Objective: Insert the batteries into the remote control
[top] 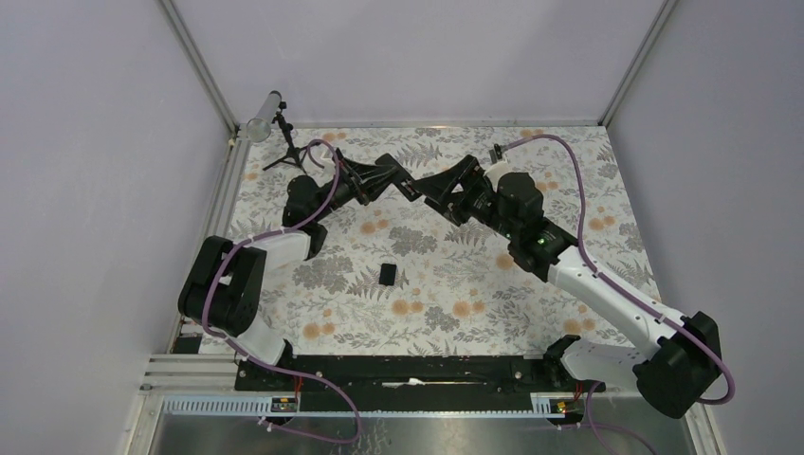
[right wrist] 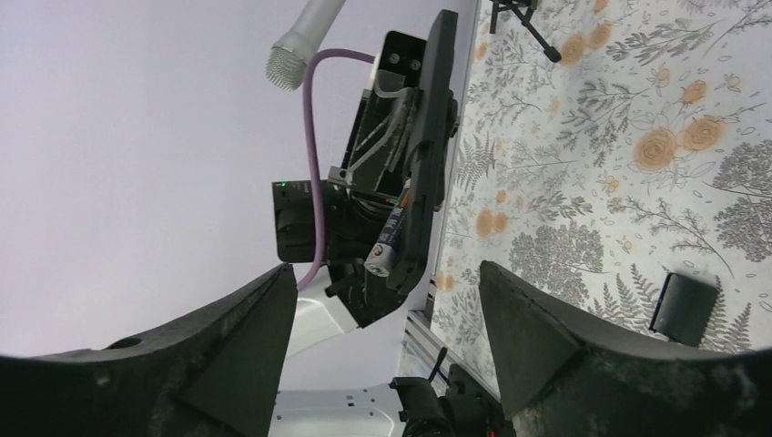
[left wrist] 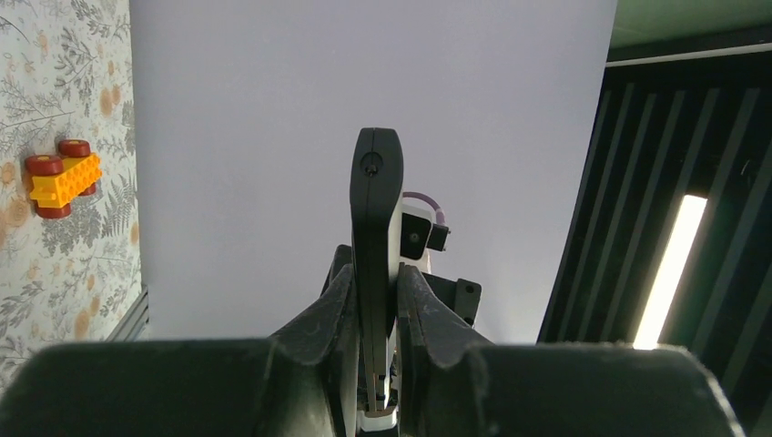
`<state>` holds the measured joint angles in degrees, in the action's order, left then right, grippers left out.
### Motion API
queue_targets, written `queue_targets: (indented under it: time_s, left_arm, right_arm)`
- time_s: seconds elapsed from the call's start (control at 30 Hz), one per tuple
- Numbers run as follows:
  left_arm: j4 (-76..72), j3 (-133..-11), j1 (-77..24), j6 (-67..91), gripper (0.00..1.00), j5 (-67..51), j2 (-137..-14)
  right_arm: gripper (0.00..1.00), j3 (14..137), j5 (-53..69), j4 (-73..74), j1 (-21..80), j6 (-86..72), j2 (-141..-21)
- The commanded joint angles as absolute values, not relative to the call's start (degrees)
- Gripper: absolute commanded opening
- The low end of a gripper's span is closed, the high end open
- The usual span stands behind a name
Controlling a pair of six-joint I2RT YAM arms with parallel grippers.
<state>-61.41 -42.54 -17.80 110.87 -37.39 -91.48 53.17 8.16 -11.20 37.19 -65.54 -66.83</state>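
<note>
The left gripper (left wrist: 375, 278) grasps in its jaws the remote control (left wrist: 375, 200), with one battery (right wrist: 386, 248) seated in it; the right gripper (right wrist: 387, 291) has its jaws released.

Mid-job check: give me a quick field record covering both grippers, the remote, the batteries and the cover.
left gripper: shut on the remote control, held edge-on off the table
right gripper: open, empty, facing the remote control's open back
battery: one visible, lying in the open back near the end; a second cannot be made out
cover: off, flat on the table, apart from both arms
other: yellow toy car and tripod on the table
</note>
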Motion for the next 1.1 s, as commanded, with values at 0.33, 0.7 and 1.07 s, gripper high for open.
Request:
queue_targets:
  time_s: [0.33,0.7,1.07]
  left_arm:
    - [-63.7,-41.8,-18.2,114.8,0.0,-35.1,-85.5]
    - [-63.9,-41.5,-18.6,115.5,0.0,-35.2,-84.6]
    - [-64.0,-42.9,-19.1,116.0,0.0,-35.8,-84.2]
  right_arm:
    - [0.53,53.4,10.0,-16.8,37.0,-67.3,-66.6]
    - [0.46,54.0,9.9,-14.4,37.0,-67.9,-67.7]
    - [0.34,55.6,9.7,-8.3,36.9,-68.5,-70.2]
